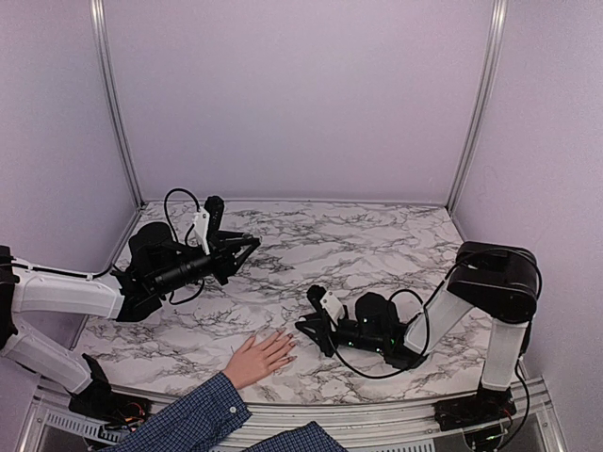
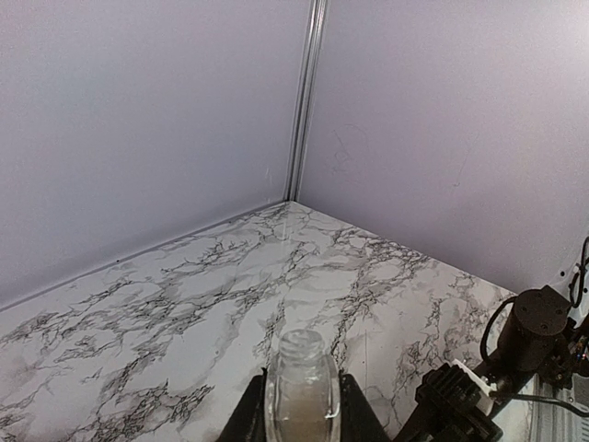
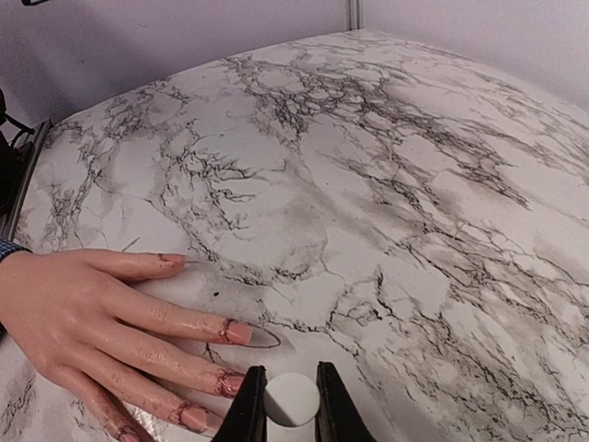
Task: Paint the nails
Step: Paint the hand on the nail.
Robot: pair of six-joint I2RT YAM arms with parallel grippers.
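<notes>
Marbled surface (image 1: pixel 377 245), lilac walls (image 1: pixel 301 94): left gripper (image 2: pixel 302 414) clamped on an open bottle (image 2: pixel 302 354), held well away for dipping, I judge; right gripper (image 3: pixel 290 382) pinched on a white brush cap (image 3: pixel 291 401), low, with the nails (image 3: pixel 237 332) of a flat hand (image 3: pixel 74 313) just left of its tips.

You see only the top of the bottle (image 2: pixel 301 382); the bottom edge cuts it and the white round piece (image 3: pixel 291 399). From above, the nails (image 1: pixel 288 347) are small but visible.

The person's hand (image 1: pixel 259 358) lies at the desk's (image 1: pixel 377 235) near edge; right hand (image 1: pixel 305 326), cap (image 3: pixel 291 399) in it, just right of the nails (image 3: pixel 237 331); left hand (image 1: pixel 251 245) behind, leftward, bottle (image 2: pixel 302 382) in it.
</notes>
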